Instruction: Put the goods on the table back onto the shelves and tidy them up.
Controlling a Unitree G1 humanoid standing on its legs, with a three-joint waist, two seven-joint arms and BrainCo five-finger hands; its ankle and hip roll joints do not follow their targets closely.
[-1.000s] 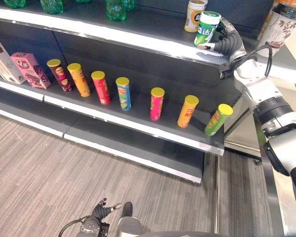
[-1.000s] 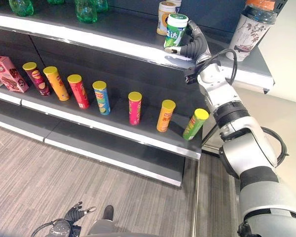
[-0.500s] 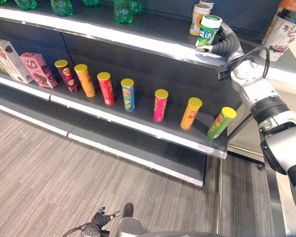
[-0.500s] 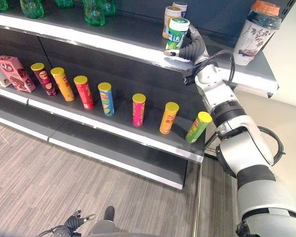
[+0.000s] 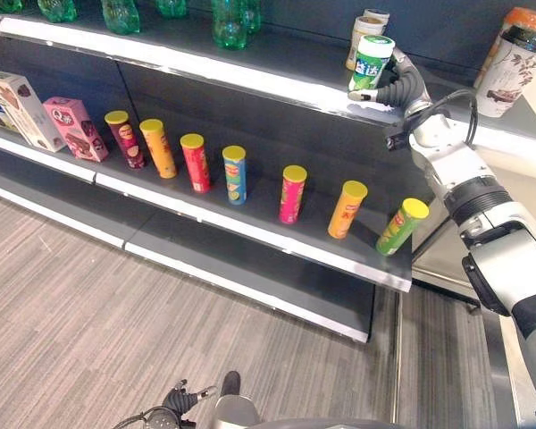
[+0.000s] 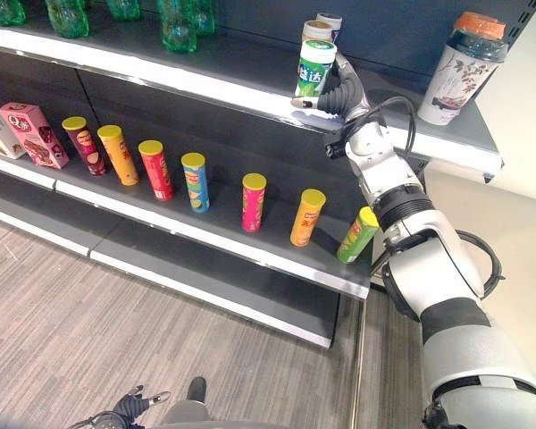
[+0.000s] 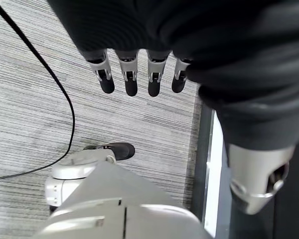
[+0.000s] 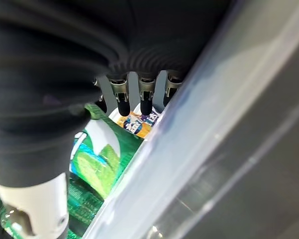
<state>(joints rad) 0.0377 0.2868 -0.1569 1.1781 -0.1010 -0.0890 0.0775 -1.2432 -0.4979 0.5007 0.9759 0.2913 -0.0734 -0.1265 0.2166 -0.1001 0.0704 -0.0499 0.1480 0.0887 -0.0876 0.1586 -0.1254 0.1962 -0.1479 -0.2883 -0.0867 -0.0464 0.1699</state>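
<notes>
Dark shelf unit (image 5: 250, 228) over grey plank floor (image 5: 62, 313). Mid shelf: 7 chip tubes (image 5: 235, 174) in a row, the rightmost leaning, plus boxes (image 5: 73, 128) at far left. Top shelf: green bottles (image 5: 230, 22), 2 cans (image 6: 314, 30) at the back, 1 flowered cup (image 6: 456, 70) far right. R hand (image 6: 332, 93) is up at the top shelf's front edge, fingers wrapped round a green-white tub (image 6: 314, 68), held tilted just in front of the cans. L hand (image 7: 139, 74) hangs low over the floor, fingers straight and loose, holding nothing.

Head eyes overlook shelves (image 5: 250, 76); wrists seemingly close.
</notes>
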